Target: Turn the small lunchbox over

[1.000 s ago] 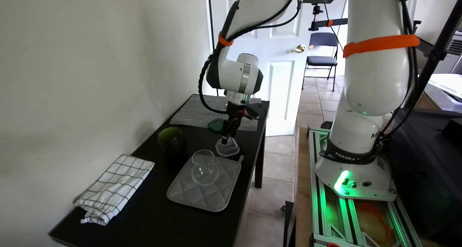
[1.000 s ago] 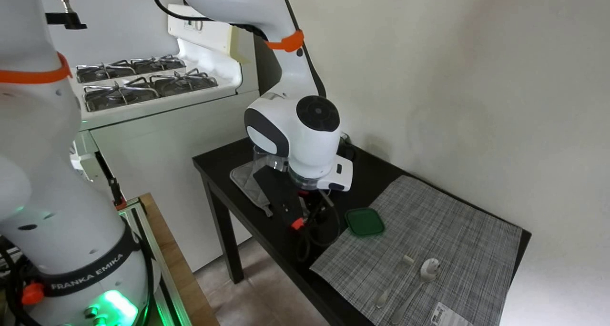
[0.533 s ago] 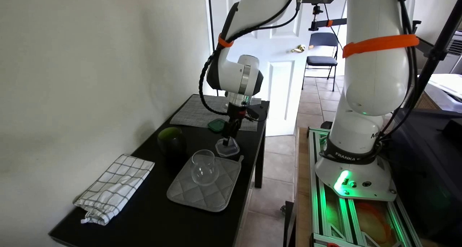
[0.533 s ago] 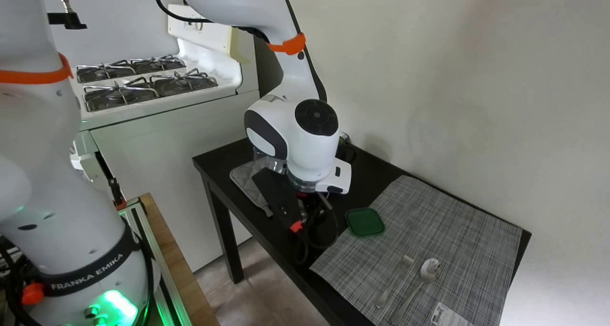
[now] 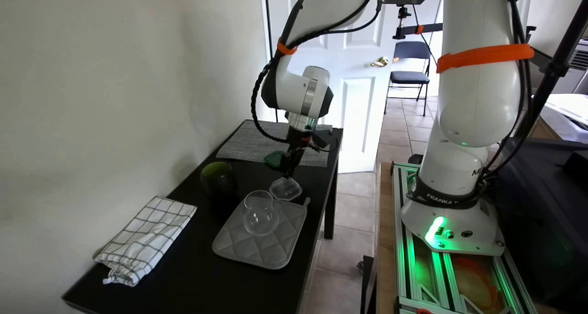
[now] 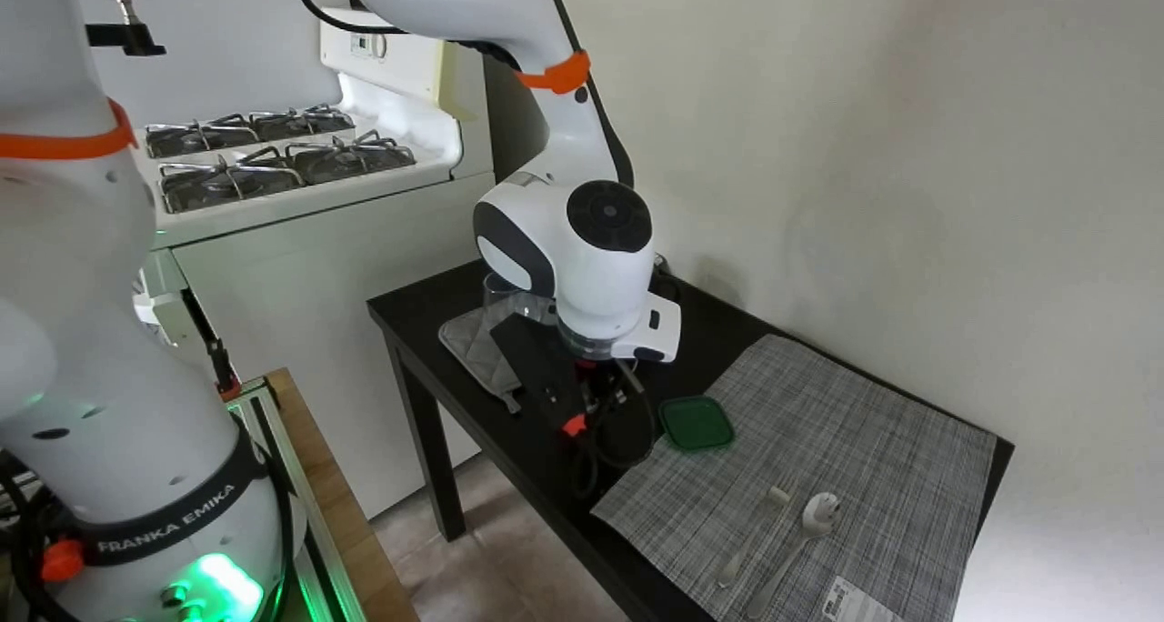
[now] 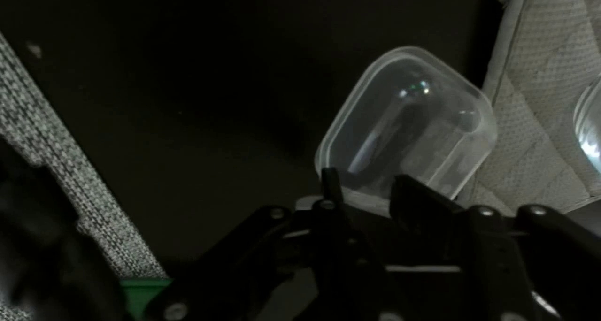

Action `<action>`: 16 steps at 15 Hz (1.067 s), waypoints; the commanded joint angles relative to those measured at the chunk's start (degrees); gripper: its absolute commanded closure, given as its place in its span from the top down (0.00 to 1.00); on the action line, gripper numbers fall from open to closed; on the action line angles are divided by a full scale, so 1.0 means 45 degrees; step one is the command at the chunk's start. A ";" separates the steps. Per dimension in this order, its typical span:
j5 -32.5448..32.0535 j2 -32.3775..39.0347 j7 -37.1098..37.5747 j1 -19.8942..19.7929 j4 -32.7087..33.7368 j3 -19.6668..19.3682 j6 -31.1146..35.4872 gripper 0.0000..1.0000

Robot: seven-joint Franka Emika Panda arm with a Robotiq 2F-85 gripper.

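Claw (image 7: 365,174) is low, fingers standing apart at the edge of the small lunchbox (image 7: 404,126), which is now lying closer to the quilted potholder (image 7: 528,138). The flip is probably still awaiting a grip.

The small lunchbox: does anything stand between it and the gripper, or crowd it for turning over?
Nothing visible lies between the gripper and the small lunchbox; in the wrist view the fingertips overlap its edge. A quilted grey pad bearing a glass sits close beside the small lunchbox, so might hinder the flip.
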 commanded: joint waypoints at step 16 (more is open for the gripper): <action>0.0088 -0.0544 -0.0504 -0.0269 -0.0337 -0.0206 0.0269 0.01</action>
